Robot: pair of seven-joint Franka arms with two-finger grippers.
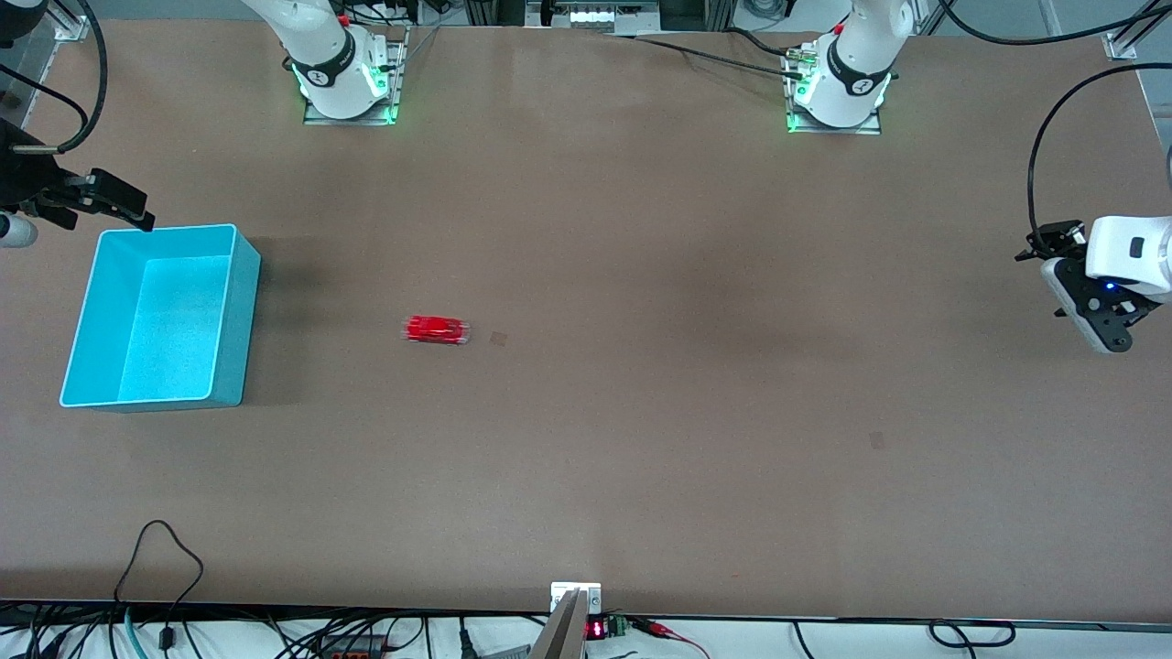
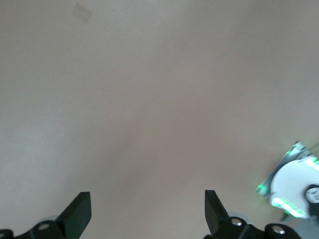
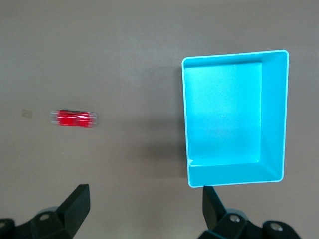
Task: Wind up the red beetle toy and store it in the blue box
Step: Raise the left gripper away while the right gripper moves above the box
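Observation:
The red beetle toy [image 1: 438, 329] sits on the bare brown table near the middle, its outline smeared along its length; it also shows in the right wrist view [image 3: 74, 119]. The blue box [image 1: 231, 329] stands open and empty toward the right arm's end of the table, apart from the toy; it also shows in the right wrist view [image 3: 273, 114]. My right gripper [image 1: 101, 209] is open and empty, up beside the box's corner farthest from the front camera [image 3: 144, 194]. My left gripper [image 1: 1094, 320] is open and empty over bare table at the left arm's end [image 2: 148, 198].
The two arm bases [image 1: 346, 78] [image 1: 838, 91] stand along the table edge farthest from the front camera. Small pale patches [image 1: 499, 339] [image 1: 877, 439] mark the tabletop. Cables [image 1: 160, 558] and a small mount [image 1: 575, 599] lie at the edge nearest that camera.

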